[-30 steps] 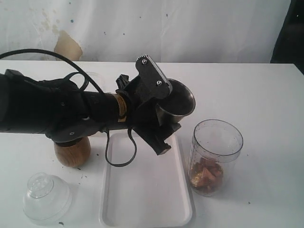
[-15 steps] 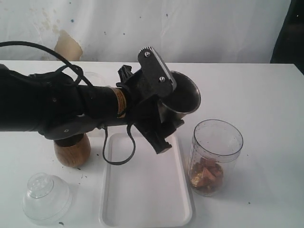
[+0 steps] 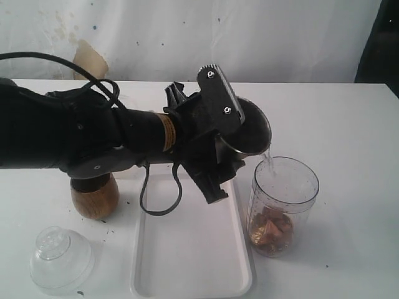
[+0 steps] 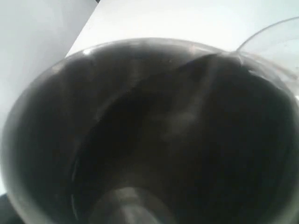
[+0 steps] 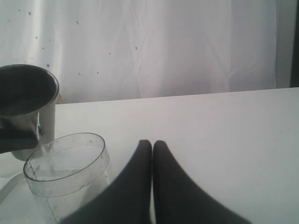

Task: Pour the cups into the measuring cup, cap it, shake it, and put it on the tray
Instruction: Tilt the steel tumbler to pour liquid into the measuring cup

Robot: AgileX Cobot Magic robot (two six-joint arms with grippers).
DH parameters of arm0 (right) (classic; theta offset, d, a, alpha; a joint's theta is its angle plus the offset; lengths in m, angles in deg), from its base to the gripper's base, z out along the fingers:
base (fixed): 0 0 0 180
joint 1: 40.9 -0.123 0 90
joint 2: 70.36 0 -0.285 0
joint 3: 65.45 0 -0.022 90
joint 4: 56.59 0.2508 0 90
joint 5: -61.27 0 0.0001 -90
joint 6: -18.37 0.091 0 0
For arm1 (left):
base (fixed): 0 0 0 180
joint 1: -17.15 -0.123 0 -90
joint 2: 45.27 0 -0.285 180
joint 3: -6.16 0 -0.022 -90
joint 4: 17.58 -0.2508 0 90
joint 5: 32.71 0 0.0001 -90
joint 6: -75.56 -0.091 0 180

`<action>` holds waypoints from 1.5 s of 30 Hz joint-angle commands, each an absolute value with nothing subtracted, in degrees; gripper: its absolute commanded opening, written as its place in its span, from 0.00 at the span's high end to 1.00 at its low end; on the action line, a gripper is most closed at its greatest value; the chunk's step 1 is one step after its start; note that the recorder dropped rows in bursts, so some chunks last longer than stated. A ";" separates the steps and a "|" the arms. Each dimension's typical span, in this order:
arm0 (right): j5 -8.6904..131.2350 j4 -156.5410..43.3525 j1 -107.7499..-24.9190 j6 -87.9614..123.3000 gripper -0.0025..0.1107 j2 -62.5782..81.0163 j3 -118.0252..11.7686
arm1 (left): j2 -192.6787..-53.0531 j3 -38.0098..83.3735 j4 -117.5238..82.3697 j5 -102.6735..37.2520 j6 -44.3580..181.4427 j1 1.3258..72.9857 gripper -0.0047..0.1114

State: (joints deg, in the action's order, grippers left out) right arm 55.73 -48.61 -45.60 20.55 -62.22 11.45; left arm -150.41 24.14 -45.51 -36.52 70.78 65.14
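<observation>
My left gripper (image 3: 216, 139) is shut on the shiny steel tumbler (image 3: 250, 133), holding it tipped over the clear measuring cup (image 3: 283, 199). A thin stream of clear liquid (image 3: 269, 163) falls from the tumbler's lip into the measuring cup, where brown pieces (image 3: 269, 232) lie at the bottom. The tumbler's dark inside (image 4: 154, 140) fills the left wrist view and hides the fingers. The wooden cup (image 3: 95, 196) stands left of the white tray (image 3: 187, 255). My right gripper (image 5: 152, 144) is shut on nothing, well away from the measuring cup (image 5: 65, 168).
A clear domed lid (image 3: 59, 258) lies at the front left of the white table. The black left arm (image 3: 75, 140) spans the left half, above the wooden cup and the tray's far end. A white wall closes off the back.
The left gripper has carried the tumbler to the right, over the measuring cup's rim, and tipped it further. Liquid now runs out of it; earlier none did.
</observation>
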 commanded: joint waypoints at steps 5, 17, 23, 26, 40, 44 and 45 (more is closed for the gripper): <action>56.18 -48.67 -45.98 20.58 0.98 -62.58 11.77 | -149.02 18.95 -45.66 -31.15 65.22 67.61 0.96; 56.18 -48.67 -45.98 20.58 0.98 -62.58 11.77 | -149.02 18.69 -46.62 -30.15 63.08 68.08 0.96; 56.18 -48.67 -45.98 20.58 0.98 -62.58 11.77 | -149.02 18.69 -46.62 -29.77 62.44 68.08 0.96; 56.18 -48.67 -45.98 20.58 0.98 -62.58 11.77 | -149.02 18.69 -46.62 -29.57 61.39 68.08 0.96; 56.18 -48.67 -45.98 20.58 0.98 -62.58 11.77 | -149.02 18.69 -46.85 -29.57 60.12 68.16 0.96; 56.18 -48.67 -45.98 20.58 0.98 -62.58 11.77 | -149.02 18.59 -47.27 -29.69 60.12 68.21 0.96; 56.18 -48.67 -45.98 20.58 0.98 -62.58 11.77 | -149.02 18.59 -47.50 -29.80 60.12 68.21 0.96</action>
